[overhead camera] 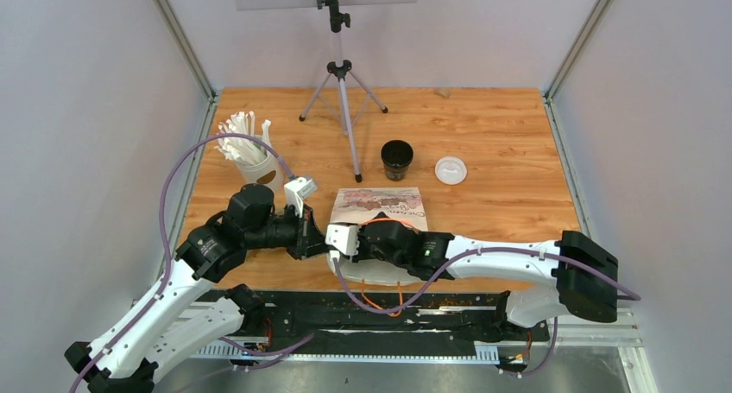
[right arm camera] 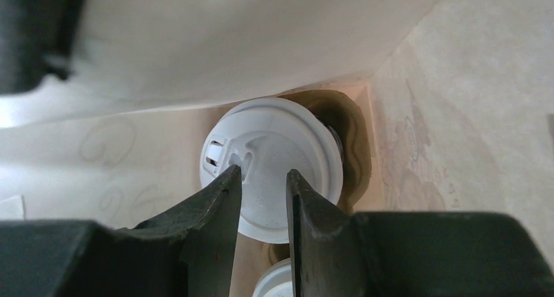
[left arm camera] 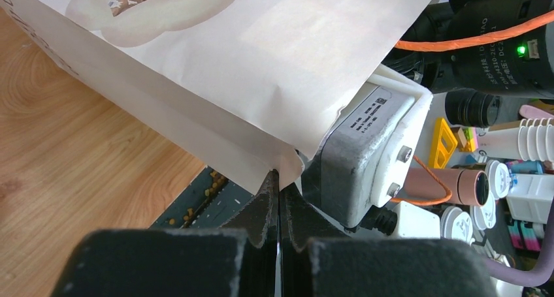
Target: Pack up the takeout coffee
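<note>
The left gripper [left arm camera: 279, 196] is clenched on the lip of the paper bag [left arm camera: 248, 55], holding its mouth up. That pinch should not slacken, since the mouth looks likely to sag if it does.

The right gripper [right arm camera: 263, 173] reaches inside the bag. Its jaws stand a little apart, and nothing I can see is clamped between them. A lidded cup [right arm camera: 271, 150] sits at its 12 o'clock, on the brown tray [right arm camera: 353, 140]. A second lid [right arm camera: 277, 281] shows at 6 o'clock (only its rim is visible).

I judge the step to be settling this cup deep in the bag. To do it well:
- Let the fingers clear the lid fully.
- Draw straight back along the bag's length.
- Avoid snagging the sip hole or the paper walls.

On the table, a black cup [overhead camera: 397, 158] stands uncovered at the bag's 12 o'clock. Its loose lid [overhead camera: 450, 169] lies at 1 o'clock, and neither is packed yet.
</note>
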`<action>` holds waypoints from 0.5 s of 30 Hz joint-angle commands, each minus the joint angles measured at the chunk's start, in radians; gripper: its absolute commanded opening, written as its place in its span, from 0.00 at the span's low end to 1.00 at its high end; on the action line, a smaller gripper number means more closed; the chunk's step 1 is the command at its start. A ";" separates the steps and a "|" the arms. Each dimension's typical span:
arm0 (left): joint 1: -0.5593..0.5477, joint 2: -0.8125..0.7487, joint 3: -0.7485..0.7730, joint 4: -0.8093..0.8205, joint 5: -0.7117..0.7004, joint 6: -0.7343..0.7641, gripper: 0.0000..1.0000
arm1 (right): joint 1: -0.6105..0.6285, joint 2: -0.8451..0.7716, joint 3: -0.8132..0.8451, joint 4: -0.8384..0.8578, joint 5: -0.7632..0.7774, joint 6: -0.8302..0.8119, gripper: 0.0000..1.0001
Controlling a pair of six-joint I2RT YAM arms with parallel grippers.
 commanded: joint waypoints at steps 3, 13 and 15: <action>-0.005 0.000 0.029 0.016 0.019 0.000 0.00 | -0.001 0.016 0.032 0.092 0.090 -0.007 0.32; -0.005 -0.005 0.028 0.015 0.022 -0.007 0.00 | -0.001 0.052 0.037 0.113 0.158 -0.004 0.31; -0.005 -0.008 0.026 0.014 0.022 -0.009 0.00 | -0.001 0.051 0.034 0.125 0.165 -0.001 0.30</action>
